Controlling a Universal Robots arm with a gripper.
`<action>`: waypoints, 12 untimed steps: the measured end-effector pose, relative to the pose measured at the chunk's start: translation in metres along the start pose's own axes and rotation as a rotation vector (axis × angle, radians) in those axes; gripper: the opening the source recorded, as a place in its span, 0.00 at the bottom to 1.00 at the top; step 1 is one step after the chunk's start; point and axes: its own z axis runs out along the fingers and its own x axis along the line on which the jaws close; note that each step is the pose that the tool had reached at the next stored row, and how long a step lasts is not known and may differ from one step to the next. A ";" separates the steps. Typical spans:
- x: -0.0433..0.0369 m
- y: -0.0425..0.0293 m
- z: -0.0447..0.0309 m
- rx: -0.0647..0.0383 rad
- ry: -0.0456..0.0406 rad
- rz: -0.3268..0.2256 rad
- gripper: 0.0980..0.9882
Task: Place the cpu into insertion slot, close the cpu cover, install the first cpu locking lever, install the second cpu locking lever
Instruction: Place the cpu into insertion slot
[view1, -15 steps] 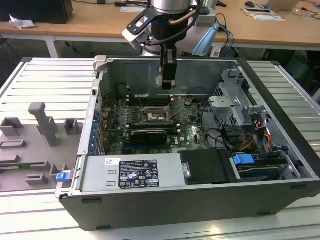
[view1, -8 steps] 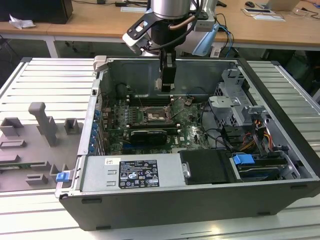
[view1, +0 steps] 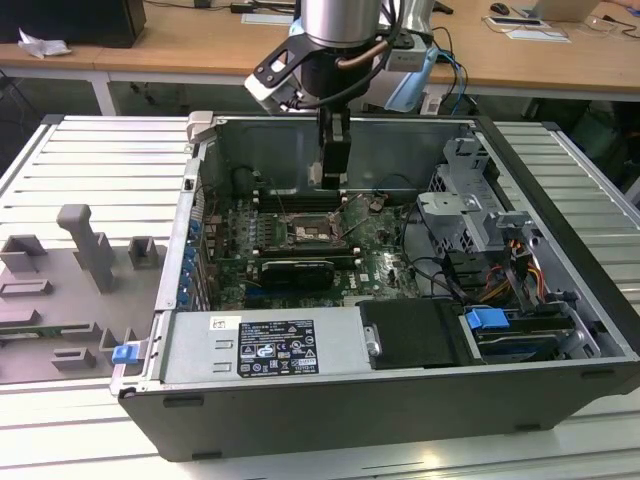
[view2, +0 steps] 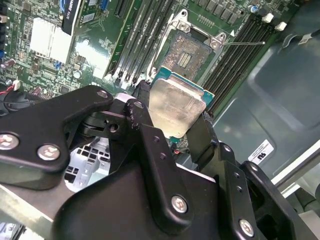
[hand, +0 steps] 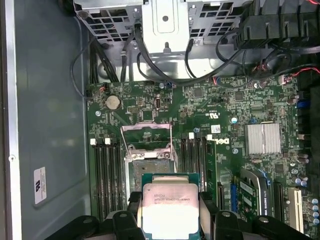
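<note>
My gripper (view1: 333, 165) hangs inside the open computer case, above the motherboard. It is shut on the cpu (hand: 170, 210), a pale silver square chip on a green base, which is clamped by its edges between the two black fingers (view2: 145, 115). In the second wrist view the cpu (view2: 175, 107) is tilted and held clear of the board. The insertion slot (hand: 150, 164) lies just beyond it, uncovered, with its dark grey centre (view2: 189, 56) showing. The cpu cover (hand: 145, 127) is swung open past the slot. A thin locking lever (view2: 245, 43) sticks out beside the slot. In the exterior view the slot (view1: 312, 232) is below the gripper.
Long black memory slots (hand: 107, 175) flank the socket on both sides. A black graphics card (view1: 297, 270) and a silver heatsink (hand: 262, 139) lie on the board. A drive cage with cables (view1: 470, 200) fills the exterior view's right. Grey fixtures (view1: 90, 250) stand outside the case.
</note>
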 end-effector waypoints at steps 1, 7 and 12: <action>0.0000 0.0000 0.0006 0.000 -0.0014 0.000 0.50; 0.0002 -0.0003 0.0068 0.001 -0.0009 -0.023 0.50; 0.0004 -0.0005 0.0117 0.006 -0.0007 -0.035 0.50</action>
